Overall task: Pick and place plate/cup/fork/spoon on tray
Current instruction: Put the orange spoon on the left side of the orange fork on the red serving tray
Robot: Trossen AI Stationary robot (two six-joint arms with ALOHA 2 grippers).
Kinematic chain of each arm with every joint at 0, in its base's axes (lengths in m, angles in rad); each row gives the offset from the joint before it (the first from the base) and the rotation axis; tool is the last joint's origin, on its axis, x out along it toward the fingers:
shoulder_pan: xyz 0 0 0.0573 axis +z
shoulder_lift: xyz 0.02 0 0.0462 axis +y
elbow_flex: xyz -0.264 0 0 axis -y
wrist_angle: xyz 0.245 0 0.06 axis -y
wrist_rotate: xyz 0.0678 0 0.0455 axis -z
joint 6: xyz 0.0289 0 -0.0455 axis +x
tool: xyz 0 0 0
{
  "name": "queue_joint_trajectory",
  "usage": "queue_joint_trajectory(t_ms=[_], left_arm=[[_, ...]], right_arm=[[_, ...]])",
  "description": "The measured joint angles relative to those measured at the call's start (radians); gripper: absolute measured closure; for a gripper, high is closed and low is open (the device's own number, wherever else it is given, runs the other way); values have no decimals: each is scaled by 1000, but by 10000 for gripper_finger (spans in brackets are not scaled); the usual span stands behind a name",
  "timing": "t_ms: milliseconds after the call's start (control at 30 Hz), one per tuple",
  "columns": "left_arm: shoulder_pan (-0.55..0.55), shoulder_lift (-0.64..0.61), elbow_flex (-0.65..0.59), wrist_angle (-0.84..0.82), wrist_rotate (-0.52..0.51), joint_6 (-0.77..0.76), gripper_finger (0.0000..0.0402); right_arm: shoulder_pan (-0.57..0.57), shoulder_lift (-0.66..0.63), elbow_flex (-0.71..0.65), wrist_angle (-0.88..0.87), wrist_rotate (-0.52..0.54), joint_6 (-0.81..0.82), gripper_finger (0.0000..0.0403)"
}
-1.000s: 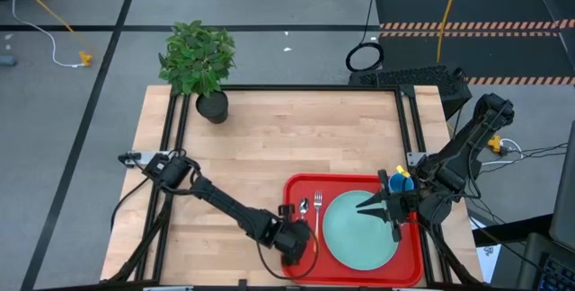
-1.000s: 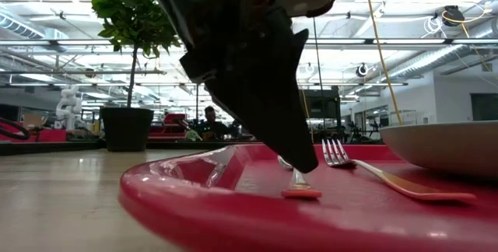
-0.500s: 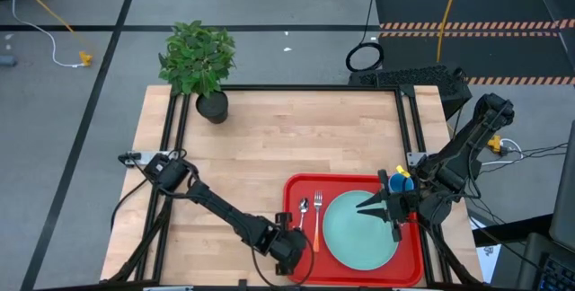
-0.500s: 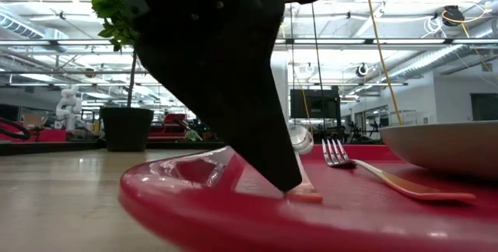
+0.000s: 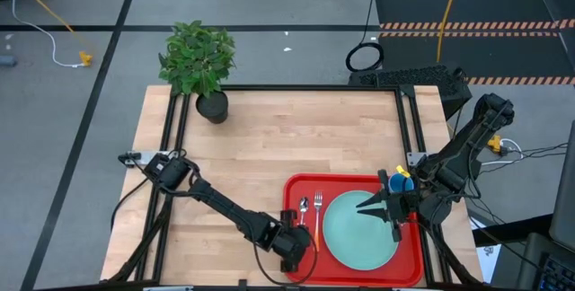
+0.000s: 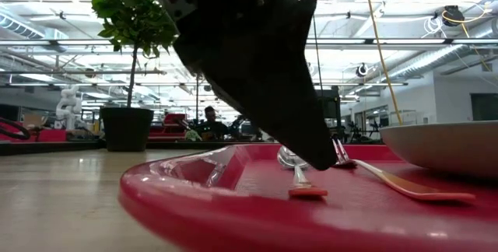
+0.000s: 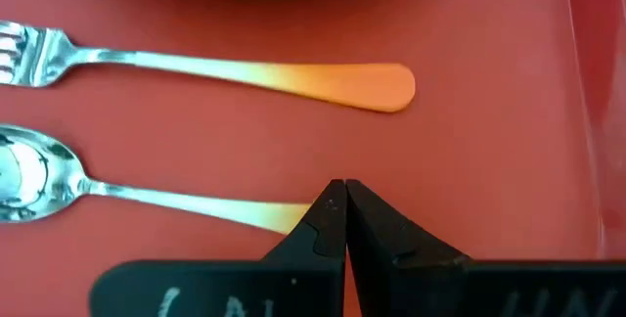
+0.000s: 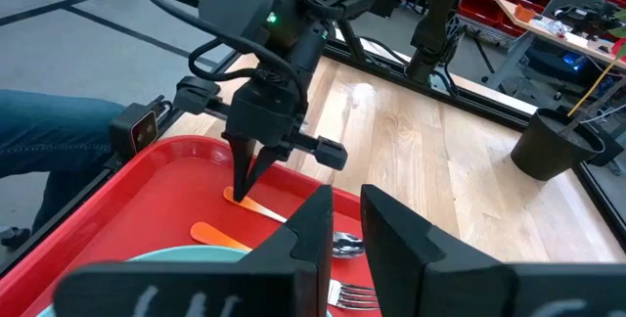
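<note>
High view, taken from the near edge outward: found the left gripper (image 5: 294, 248) low over the near left corner of the large red rectangular plastic tray (image 5: 413, 268), fingers pressed together on nothing, tips just at the orange handle end of the small silver-bowled spoon (image 5: 304, 212). Left wrist view confirmed the same: closed tips (image 7: 338, 192) touching or just above the spoon's handle (image 7: 147, 198), spoon lying flat on the tray floor. Saw the small silver-tined, orange-handled fork (image 5: 316, 220) lying parallel just beside the spoon, between it and the round pale mint-green plate (image 5: 361, 230), all resting inside the tray. Noted the right gripper (image 5: 370, 208) hovering above the plate's right part, fingers only slightly parted, empty. Spotted the small bright-blue cup (image 5: 402, 183) at the tray's far right corner, partly hidden by the right arm. Farther off, at the far left corner of the pale wooden table (image 5: 287, 138), stood a leafy green plant in a black pot (image 5: 200, 71).
</note>
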State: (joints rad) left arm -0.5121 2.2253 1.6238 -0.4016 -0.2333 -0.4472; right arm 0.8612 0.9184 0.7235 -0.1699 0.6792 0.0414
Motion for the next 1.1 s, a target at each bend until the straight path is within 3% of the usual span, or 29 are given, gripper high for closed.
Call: queue_joint_trajectory(t_ms=[333,767,1100], left_arm=[[-2,0,0,-2,42,8,399],[20,9,-1,-38,5,0,399],[27,42,1,34,5,-2,399]], right_arm=[[0,0,0,0,0,0,355],[0,0,0,0,0,0,355],[0,0,0,-6,0,0,355]])
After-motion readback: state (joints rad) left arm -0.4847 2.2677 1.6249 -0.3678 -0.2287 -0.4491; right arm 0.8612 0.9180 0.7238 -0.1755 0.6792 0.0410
